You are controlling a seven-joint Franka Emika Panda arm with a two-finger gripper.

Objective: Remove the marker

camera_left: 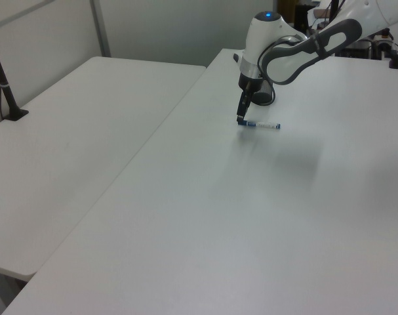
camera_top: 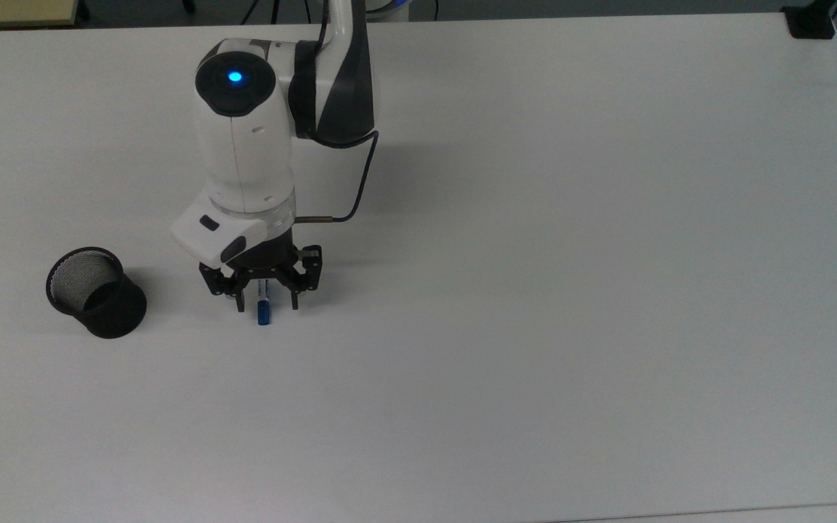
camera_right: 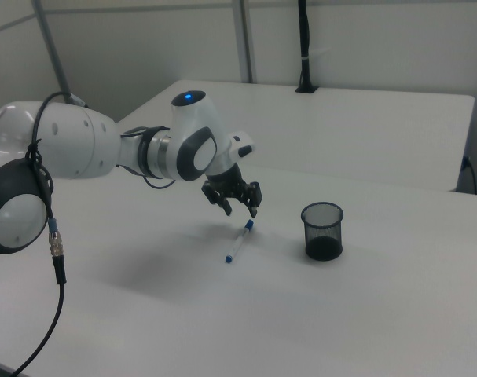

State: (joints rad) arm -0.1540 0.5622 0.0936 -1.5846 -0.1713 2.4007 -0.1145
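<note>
A: What is on the big white bench (camera_top: 571,290)?

B: A black cup (camera_top: 95,292), empty, near the top view's left edge.

A: And the end effector (camera_top: 265,301)?

B: Its fingers are spread apart, holding nothing.

A: Where is the marker (camera_right: 238,242)?

B: Flat on the bench, under those fingers, well apart from the cup.

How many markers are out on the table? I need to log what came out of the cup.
1. The marker lies flat on the table, just under the open gripper, apart from the black mesh cup. Nothing shows inside the cup in the top view, though its bottom is dark.
</note>
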